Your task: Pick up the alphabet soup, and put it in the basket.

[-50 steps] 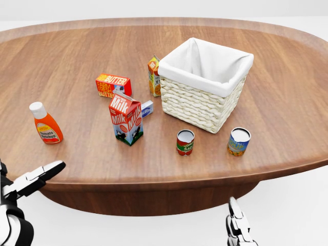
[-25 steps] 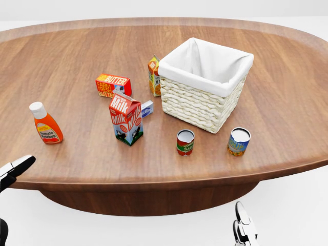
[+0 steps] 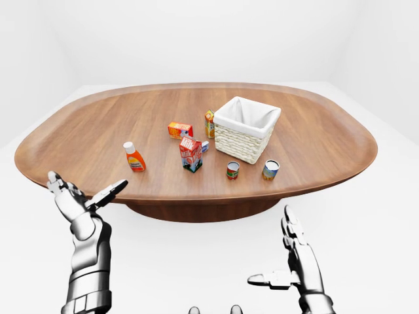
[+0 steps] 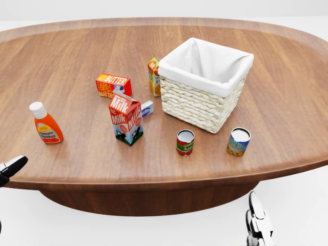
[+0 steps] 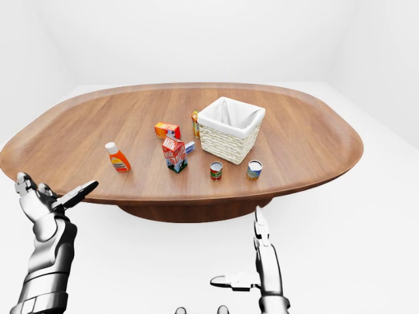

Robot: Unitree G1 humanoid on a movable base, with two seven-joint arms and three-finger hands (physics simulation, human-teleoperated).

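The alphabet soup, a can with a blue and orange label, stands upright on the wooden table, to the lower right of the white-lined wicker basket. A red and green can stands to its left. Both hands hang below the table's near edge, away from the cans. My left hand is open with fingers spread at the lower left of the left-eye view. My right hand is open, fingers pointing up, at the lower right. Neither holds anything.
A milk carton, a ketchup bottle, a butter box, an orange juice carton and a small blue-white box stand left of the basket. The table's near edge lies between my hands and the cans.
My left hand has drawn back to the left, so only a fingertip shows in the head view. My right hand has shifted a little to the right. The objects have not moved.
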